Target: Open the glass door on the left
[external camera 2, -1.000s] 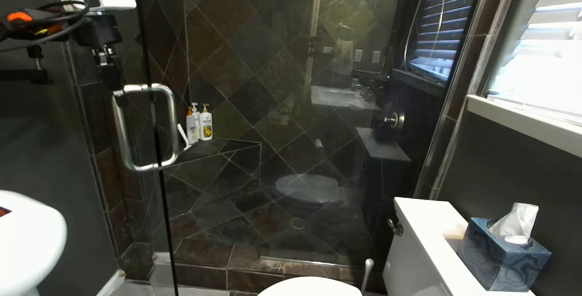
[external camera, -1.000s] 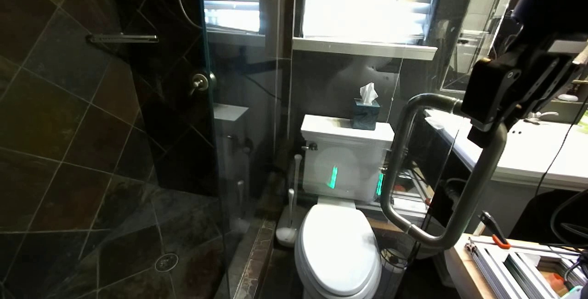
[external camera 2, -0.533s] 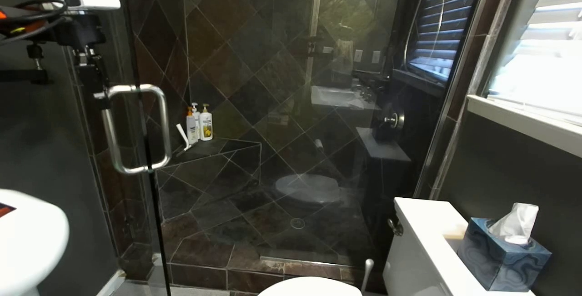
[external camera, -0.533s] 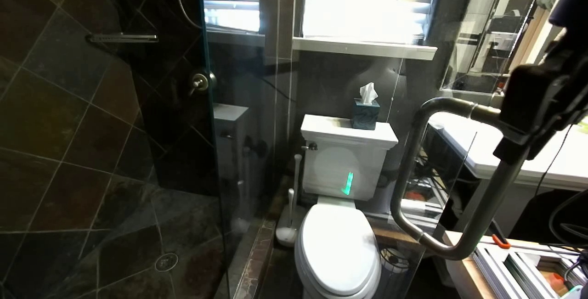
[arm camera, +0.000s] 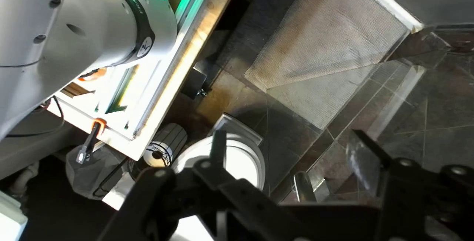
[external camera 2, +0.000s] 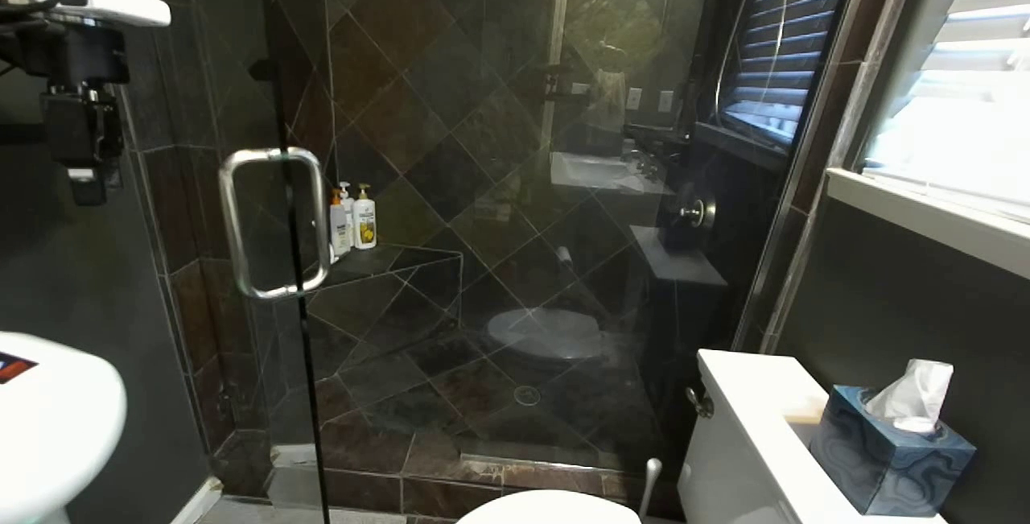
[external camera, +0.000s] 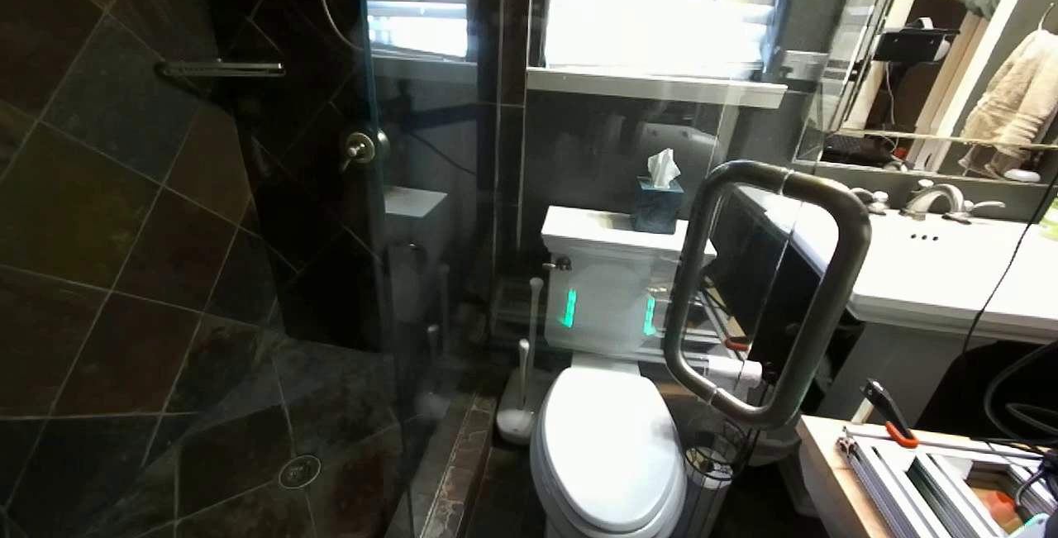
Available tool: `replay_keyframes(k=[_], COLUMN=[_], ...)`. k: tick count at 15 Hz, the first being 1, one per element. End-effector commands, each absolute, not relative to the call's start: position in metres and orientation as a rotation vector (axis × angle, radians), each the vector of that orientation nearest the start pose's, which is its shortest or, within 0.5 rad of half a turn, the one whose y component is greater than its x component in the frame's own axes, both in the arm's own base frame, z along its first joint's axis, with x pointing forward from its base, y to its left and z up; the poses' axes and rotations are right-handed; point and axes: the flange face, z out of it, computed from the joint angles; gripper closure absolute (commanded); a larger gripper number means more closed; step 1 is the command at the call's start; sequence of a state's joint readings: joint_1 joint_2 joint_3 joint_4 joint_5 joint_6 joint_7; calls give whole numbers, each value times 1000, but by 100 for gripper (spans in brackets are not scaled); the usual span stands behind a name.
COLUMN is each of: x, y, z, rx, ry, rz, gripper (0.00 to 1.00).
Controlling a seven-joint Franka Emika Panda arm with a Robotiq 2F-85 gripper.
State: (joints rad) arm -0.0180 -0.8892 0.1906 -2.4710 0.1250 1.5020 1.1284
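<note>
The clear glass door shows by its dark edge (external camera 2: 312, 395) in an exterior view; the chrome loop handle (external camera 2: 234, 226) crosses that edge. In the wrist view the door glass (arm camera: 318, 98) angles out from the curb, over the mat and floor. Both exterior views show the handle (external camera: 814, 189) with nothing touching it. My gripper (external camera 2: 90, 182) hangs left of the handle there, apart from it, pointing down. Seen from the wrist, the gripper (arm camera: 288, 139) is open, its fingers (arm camera: 219, 146) wide apart; the handle tube (arm camera: 304, 187) appears low in the gap.
A toilet (external camera: 612, 447) stands beside the shower curb (external camera: 455, 464), with a tissue box (external camera: 659, 209) on its tank. The white sink (external camera: 950, 265) and a wooden bench (external camera: 835, 455) with metal rails flank the handle. Bottles (external camera 2: 364, 222) sit on the shower ledge.
My gripper was at the handle; it has opened and moved off to the left in an exterior view. The door and handle moved left there, then swung back right.
</note>
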Motion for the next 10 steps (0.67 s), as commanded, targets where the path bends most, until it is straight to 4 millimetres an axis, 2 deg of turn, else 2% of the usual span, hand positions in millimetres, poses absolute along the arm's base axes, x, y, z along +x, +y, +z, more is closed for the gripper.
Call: replay_keyframes(k=[1,5,10], x=[257,248,242], y=[63,31,-7], z=[568,583,596], rx=[-2882,-3020,-3200], ry=[1445,1294,865], rz=[65,124,231], gripper=[0,0,0])
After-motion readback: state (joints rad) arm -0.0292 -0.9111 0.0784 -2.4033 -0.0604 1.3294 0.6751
